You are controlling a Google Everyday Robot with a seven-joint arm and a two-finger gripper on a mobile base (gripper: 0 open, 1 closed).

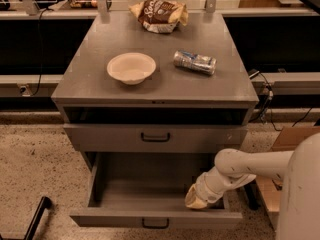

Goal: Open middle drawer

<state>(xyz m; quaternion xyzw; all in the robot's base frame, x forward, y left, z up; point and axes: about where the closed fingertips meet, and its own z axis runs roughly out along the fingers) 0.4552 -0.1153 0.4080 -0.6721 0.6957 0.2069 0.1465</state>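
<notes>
The grey cabinet has a closed middle drawer (200, 138) with a small dark loop handle (155, 137). Above it is a dark open slot under the top. Below it the bottom drawer (110, 218) is pulled out towards me, and its handle shows on the low front panel. My gripper (196, 200) is at the end of the white arm (250, 166). It reaches down into the right side of the open bottom drawer, near its front panel. It is below and to the right of the middle drawer's handle and apart from it.
On the cabinet top (80, 84) sit a beige bowl (131, 68), a lying can (195, 62) and a snack bag (159, 15). A cardboard box (295, 136) and cables lie at the right. A black bar (35, 219) crosses the speckled floor at lower left.
</notes>
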